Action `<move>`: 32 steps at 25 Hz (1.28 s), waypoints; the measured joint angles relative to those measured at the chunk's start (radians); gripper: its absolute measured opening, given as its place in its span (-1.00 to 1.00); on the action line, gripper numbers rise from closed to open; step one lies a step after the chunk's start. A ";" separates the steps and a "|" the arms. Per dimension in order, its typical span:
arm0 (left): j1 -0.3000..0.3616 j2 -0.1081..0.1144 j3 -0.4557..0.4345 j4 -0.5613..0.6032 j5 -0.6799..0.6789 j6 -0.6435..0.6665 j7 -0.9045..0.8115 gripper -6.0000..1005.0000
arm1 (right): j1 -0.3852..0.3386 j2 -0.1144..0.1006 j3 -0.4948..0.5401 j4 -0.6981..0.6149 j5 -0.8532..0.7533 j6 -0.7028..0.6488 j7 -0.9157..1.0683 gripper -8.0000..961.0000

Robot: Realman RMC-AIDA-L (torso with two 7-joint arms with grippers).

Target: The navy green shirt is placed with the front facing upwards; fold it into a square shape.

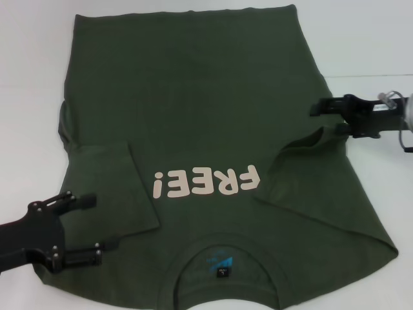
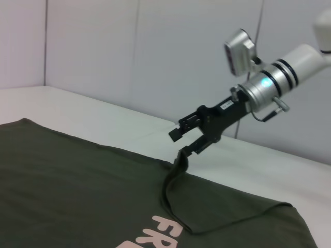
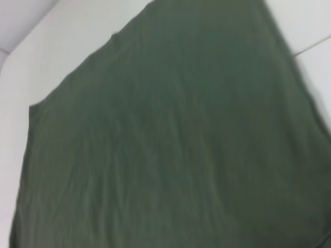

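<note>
The shirt lies flat on the white table, front up, collar nearest the robot, "FREE!" lettering reading inverted in the head view; the left sleeve is folded inward over the body. The left gripper sits over the shirt's left shoulder edge, fingers apart, nothing between them. The right gripper is at the right sleeve; its lower finger touches a raised fold of cloth; the upper finger stands clear, jaws parted. A grey wall stands behind the table. The collar is cut off at the frame edge; the neck label is illegible; the right wrist view shows only shirt cloth and table.
</note>
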 joint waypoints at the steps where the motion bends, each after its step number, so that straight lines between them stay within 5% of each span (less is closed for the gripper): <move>1: -0.001 0.000 -0.001 -0.001 -0.003 -0.003 -0.006 0.87 | -0.011 -0.001 0.007 -0.003 0.016 0.001 -0.013 0.74; 13: -0.020 0.002 -0.020 -0.040 -0.019 -0.034 -0.044 0.86 | -0.150 -0.010 0.118 -0.002 0.349 -0.017 -0.282 0.75; 22: -0.022 0.003 -0.042 -0.044 -0.020 -0.033 -0.070 0.86 | -0.188 -0.083 0.103 0.029 0.250 -0.169 -0.219 0.74; 26: -0.022 0.003 -0.044 -0.045 -0.022 -0.033 -0.070 0.86 | -0.170 -0.069 0.100 0.024 0.118 -0.198 -0.211 0.74; 32: -0.025 0.003 -0.043 -0.045 -0.024 -0.034 -0.071 0.87 | -0.117 -0.020 0.100 0.026 0.086 -0.144 -0.221 0.75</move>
